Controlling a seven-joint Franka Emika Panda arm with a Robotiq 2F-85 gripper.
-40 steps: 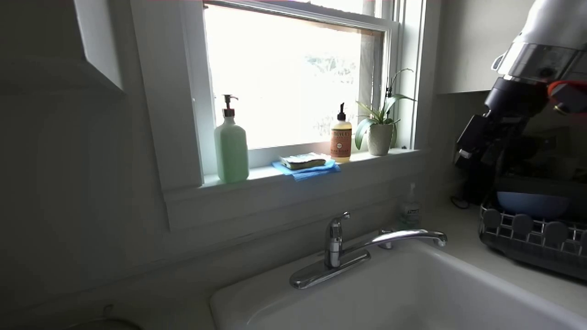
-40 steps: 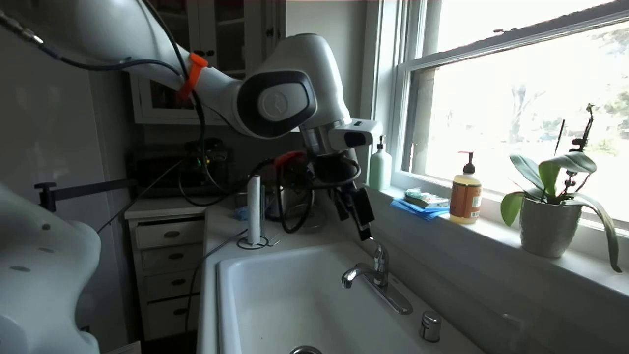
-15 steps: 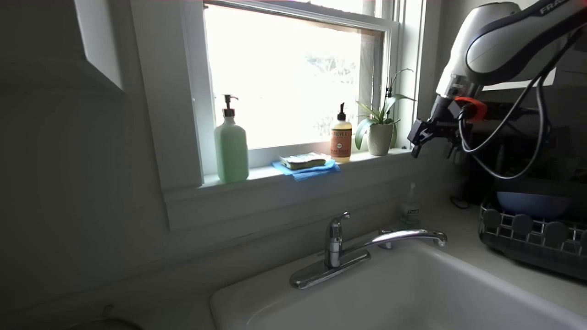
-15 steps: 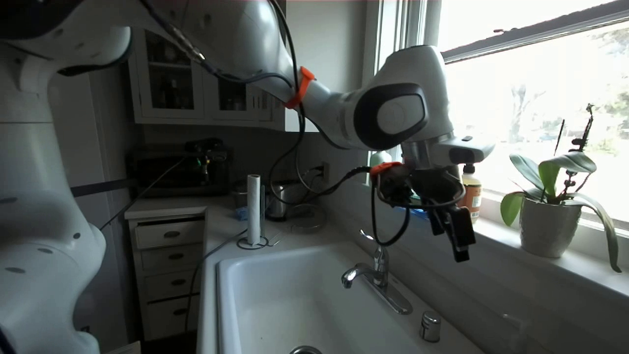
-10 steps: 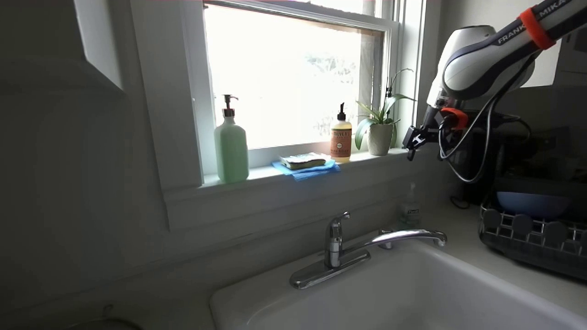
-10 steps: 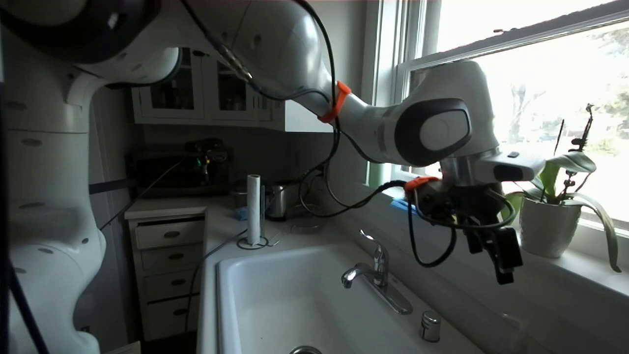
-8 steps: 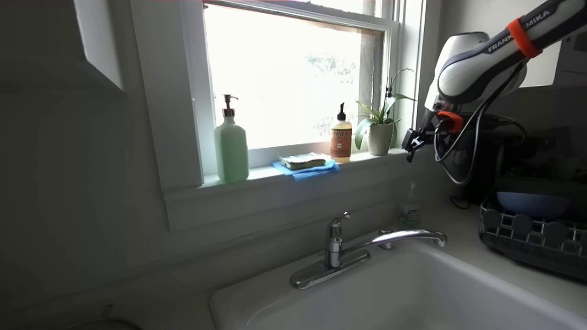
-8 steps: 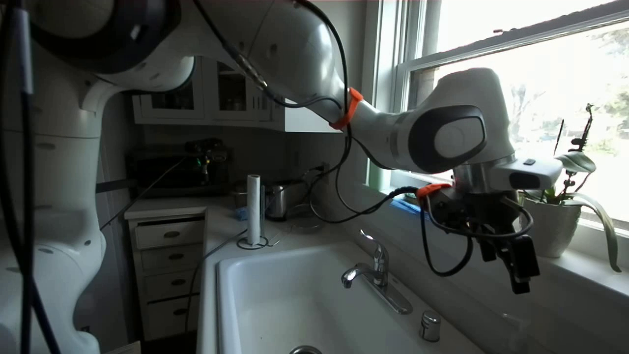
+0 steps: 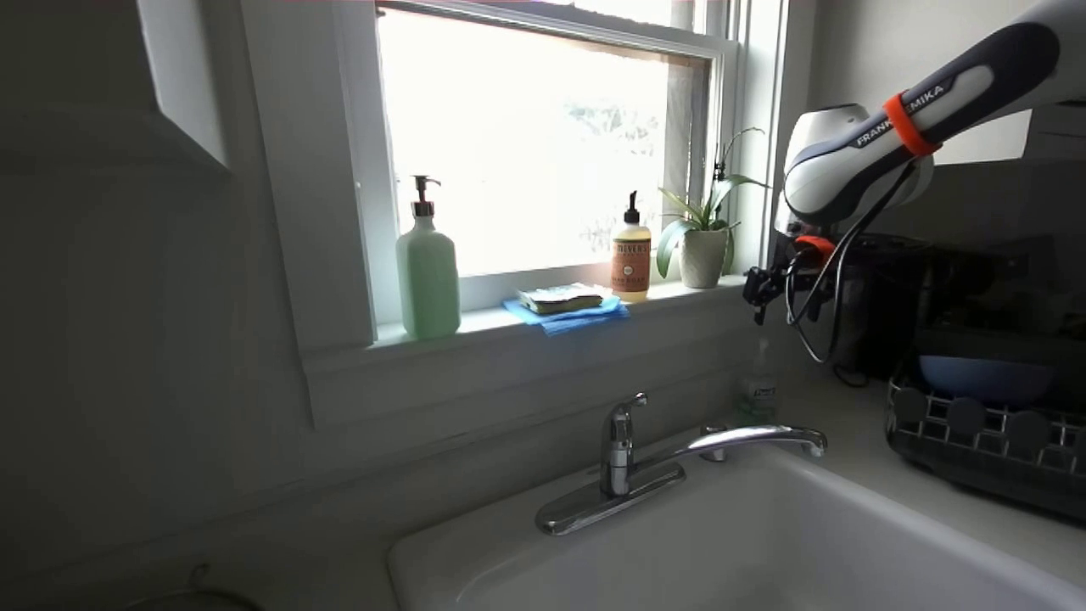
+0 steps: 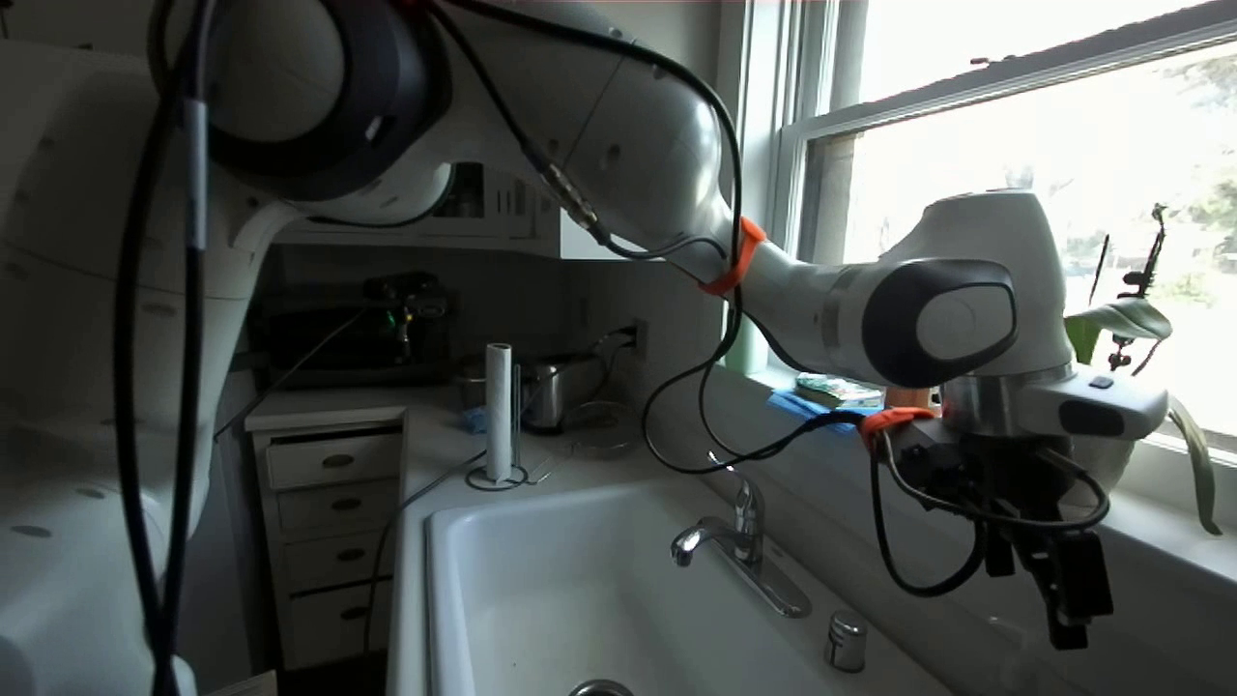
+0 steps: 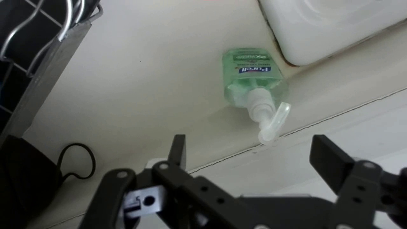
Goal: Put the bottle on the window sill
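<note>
Black two-fingered gripper (image 11: pixel 248 144) — spread wide — hangs off the room side of the long white-painted window sill (image 9: pixel 485 320), toward one end. Clear green plastic Purell bottle with white pump (image 11: pixel 252 76): upright on the pale countertop (image 11: pixel 159 79), below the sill. White sink (image 10: pixel 541 570): also below the sill. Along the sill, going away from the gripper — leafy green plant in pale ribbed pot (image 9: pixel 702 252), orange-labelled soap bottle with black pump (image 9: pixel 630 265), blue cloth (image 9: pixel 585 319), tall pale-green pump bottle (image 9: pixel 428 280).
</note>
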